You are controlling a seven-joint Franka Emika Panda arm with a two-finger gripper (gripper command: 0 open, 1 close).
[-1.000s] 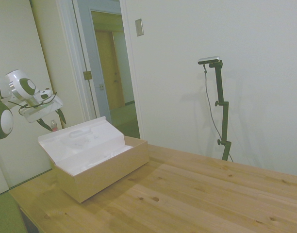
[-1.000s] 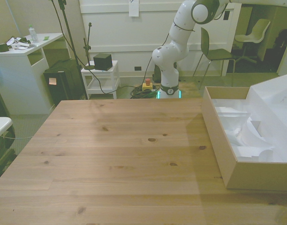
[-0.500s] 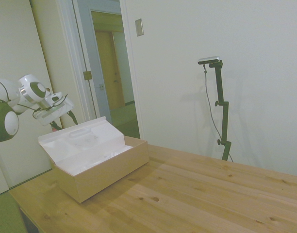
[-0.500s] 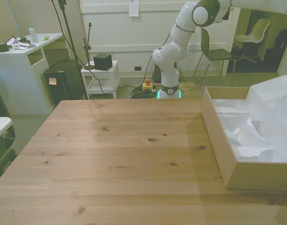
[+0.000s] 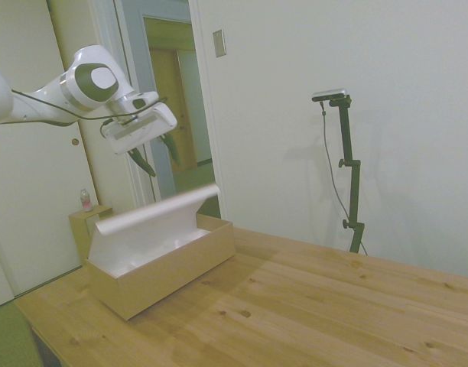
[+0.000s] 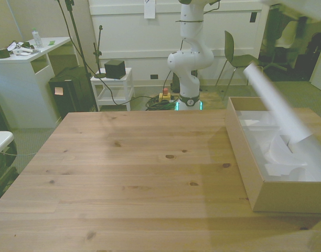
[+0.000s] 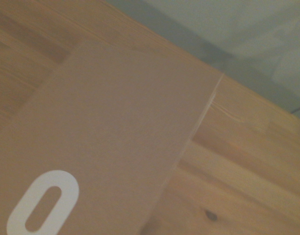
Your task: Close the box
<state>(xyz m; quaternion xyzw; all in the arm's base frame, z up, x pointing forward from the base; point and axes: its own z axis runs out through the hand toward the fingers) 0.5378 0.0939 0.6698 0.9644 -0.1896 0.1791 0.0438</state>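
In the side view, the gripper (image 5: 156,155) hung above the box (image 5: 164,258), clear of its half-raised lid (image 5: 154,210), fingers spread apart and holding nothing. The box sat near the wooden table's (image 5: 310,306) corner.

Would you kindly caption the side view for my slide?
Claw above the box, lid tipped partway over.
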